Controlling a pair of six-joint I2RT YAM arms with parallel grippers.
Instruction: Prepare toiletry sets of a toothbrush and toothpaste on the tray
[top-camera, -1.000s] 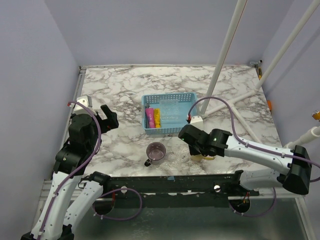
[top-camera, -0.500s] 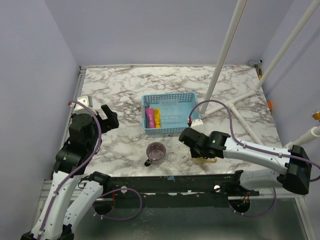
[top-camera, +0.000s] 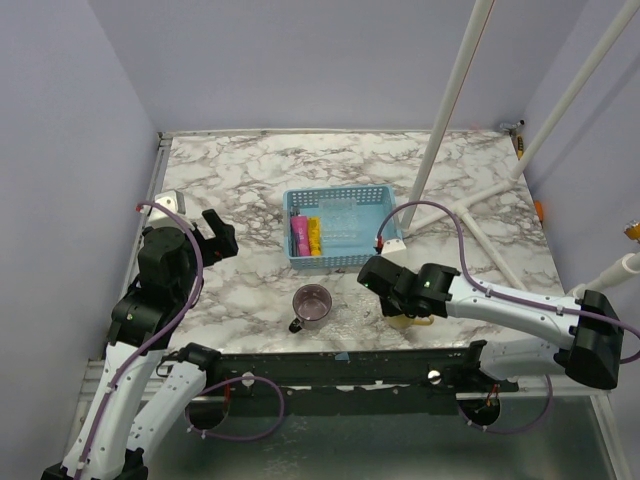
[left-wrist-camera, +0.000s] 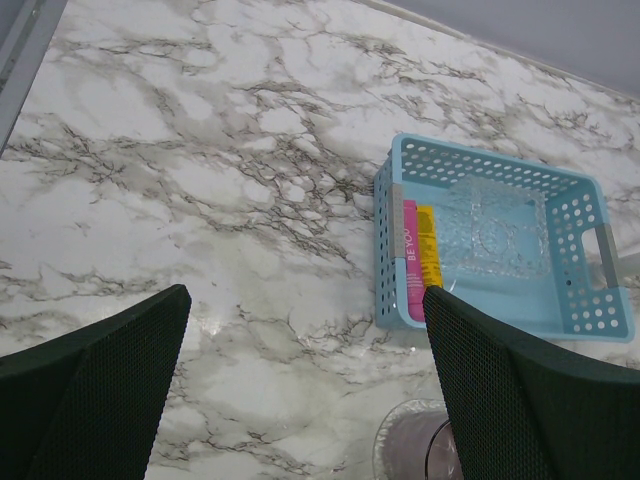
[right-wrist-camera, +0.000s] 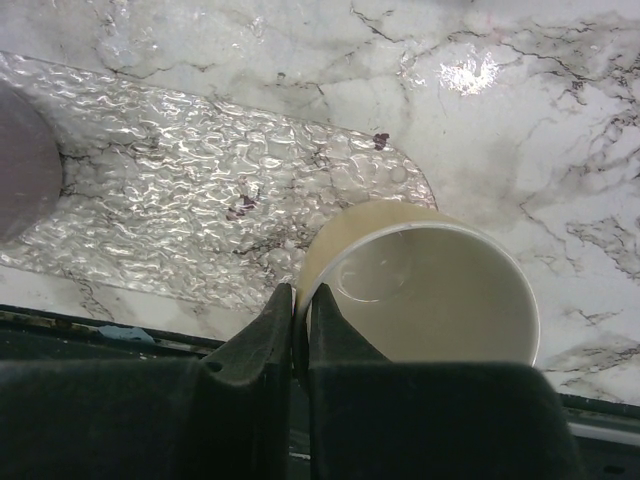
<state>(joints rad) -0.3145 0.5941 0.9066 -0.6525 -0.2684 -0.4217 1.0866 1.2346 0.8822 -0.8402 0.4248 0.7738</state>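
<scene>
A pink toothpaste tube (top-camera: 299, 236) (left-wrist-camera: 411, 258) and a yellow one (top-camera: 314, 236) (left-wrist-camera: 430, 248) lie side by side at the left end of the blue basket (top-camera: 335, 191) (left-wrist-camera: 383, 250). I cannot make out a toothbrush. A clear textured tray (right-wrist-camera: 180, 210) lies on the marble near the front edge. My right gripper (right-wrist-camera: 301, 300) (top-camera: 395, 305) is shut on the rim of the cream mug (right-wrist-camera: 430, 270) (top-camera: 410, 318), which stands upright at the tray's right end. My left gripper (left-wrist-camera: 300, 400) (top-camera: 218, 232) hovers open and empty over the left of the table.
A purple mug (top-camera: 312, 305) (right-wrist-camera: 25, 165) stands at the tray's left end, just in front of the basket. A clear patterned piece (left-wrist-camera: 495, 230) lies inside the basket. White frame poles (top-camera: 450, 110) slant over the right rear. The table's front rail (top-camera: 340, 360) runs just in front of the cream mug.
My right gripper has moved the cream mug slightly and then held still. The left arm has not moved.
</scene>
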